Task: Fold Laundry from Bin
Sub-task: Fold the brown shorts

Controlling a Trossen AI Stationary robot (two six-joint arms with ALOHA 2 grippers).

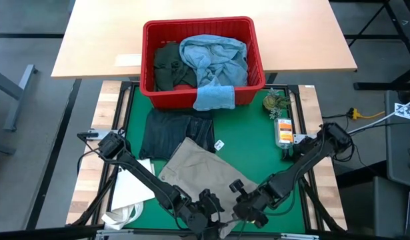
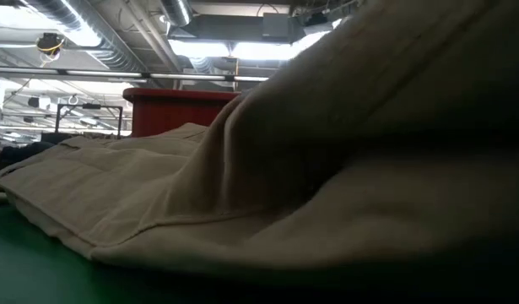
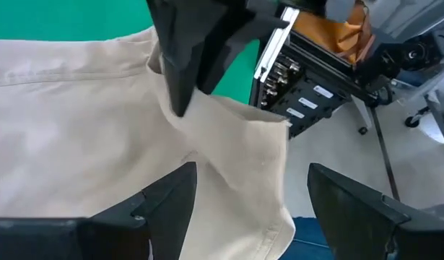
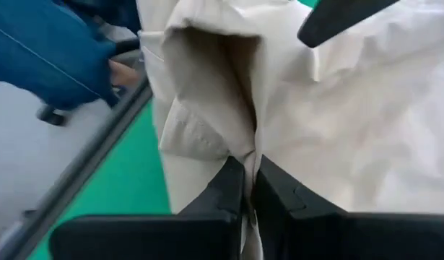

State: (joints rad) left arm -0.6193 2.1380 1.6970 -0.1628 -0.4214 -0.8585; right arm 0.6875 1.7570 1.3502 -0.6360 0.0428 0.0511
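The khaki trousers [image 1: 201, 170] lie spread on the green mat, their near end at the table's front edge. My right gripper [image 4: 250, 170] is shut on that near end. My left gripper [image 3: 254, 202] stands open right beside it; a hanging khaki corner [image 3: 268, 173] lies between its fingers, and I cannot tell if they touch it. Dark navy jeans [image 1: 178, 130] lie flat behind the trousers. The red bin [image 1: 151, 40] at the far side holds a light blue cloth [image 1: 215, 57], which hangs over its front rim, and a dark green piece [image 1: 168, 67]. My right gripper pinches a raised fold [image 4: 240, 133] at the near end of the khaki trousers between its two fingers. The fingers [image 3: 182, 79] come from above, slanting down. The fold stands up as a ridge at the fingers, while the rest of the trousers lies on the mat.
A white tote bag [image 1: 128, 193] lies at the near left of the mat. An orange-labelled bottle [image 1: 285, 131] and a small green object [image 1: 275, 101] sit along the right edge. A person's blue sleeve [image 4: 55, 50] and hand [image 4: 124, 72] show just beyond the table's front edge.
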